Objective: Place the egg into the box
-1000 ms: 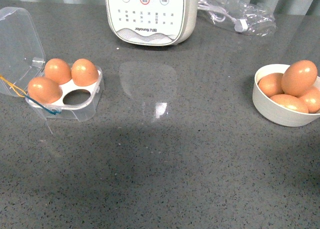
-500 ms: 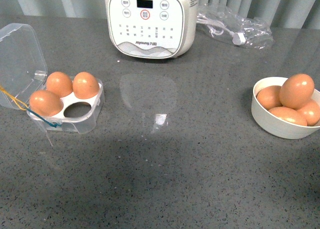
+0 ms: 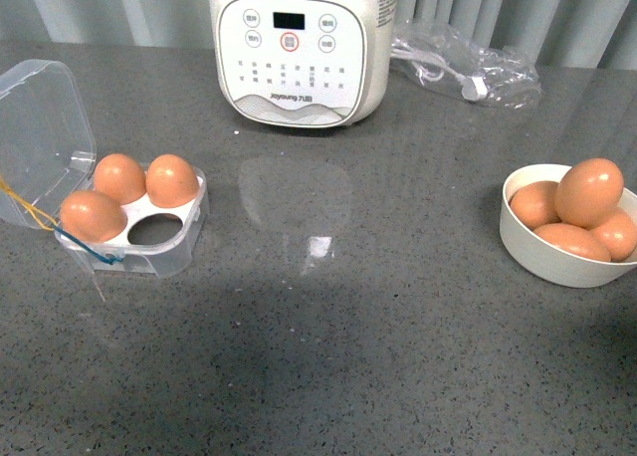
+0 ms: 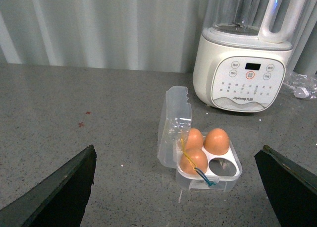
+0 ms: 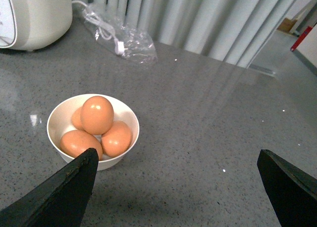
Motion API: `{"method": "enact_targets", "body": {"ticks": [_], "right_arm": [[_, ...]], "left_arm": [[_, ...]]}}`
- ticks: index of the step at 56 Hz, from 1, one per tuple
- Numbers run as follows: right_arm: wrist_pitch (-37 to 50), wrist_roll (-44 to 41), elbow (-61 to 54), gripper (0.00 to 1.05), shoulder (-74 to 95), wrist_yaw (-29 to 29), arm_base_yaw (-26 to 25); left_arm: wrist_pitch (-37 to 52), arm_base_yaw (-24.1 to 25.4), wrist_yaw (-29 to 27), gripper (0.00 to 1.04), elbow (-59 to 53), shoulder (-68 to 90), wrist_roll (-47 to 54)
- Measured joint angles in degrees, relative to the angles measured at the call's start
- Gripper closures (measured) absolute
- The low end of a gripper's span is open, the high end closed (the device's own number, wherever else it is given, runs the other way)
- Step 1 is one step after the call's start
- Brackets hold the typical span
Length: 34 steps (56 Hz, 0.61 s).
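Observation:
The clear box [image 3: 164, 252] stands at the left of the table with its lid [image 3: 40, 127] open. It holds three orange-brown eggs [image 3: 171, 180]; the near right hole [image 3: 154, 231] is empty. It also shows in the left wrist view [image 4: 218, 180]. Several more eggs, one topmost [image 3: 589, 190], lie in a white bowl [image 3: 542, 257] at the right, also in the right wrist view [image 5: 97, 114]. Neither gripper shows in the front view. My left gripper [image 4: 178, 197] is open, above and in front of the box. My right gripper [image 5: 178, 197] is open beside the bowl [image 5: 59, 113].
A white kitchen appliance [image 3: 299, 48] with a button panel stands at the back middle. A clear plastic bag with a white cable [image 3: 463, 63] lies behind the bowl. Grey curtain runs along the back edge of the grey table [image 3: 348, 307].
The front view has shifted: everything sits a little lower in the picture than before. The eggs, box and bowl keep their places on the table.

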Motion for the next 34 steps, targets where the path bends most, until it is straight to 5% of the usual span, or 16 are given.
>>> {"method": "enact_targets", "body": {"ticks": [15,34], "right_arm": [[-6.7,1.5,18.8,0.07,34.1,-7.5,-2.1],[-17.3,5.7,37.6,0.07,54.4,-10.3,-0.5]], "left_arm": [[0.0,0.0,0.0,0.07,0.0,0.0,0.0],[0.0,0.0,0.0,0.07,0.0,0.0,0.0]]}}
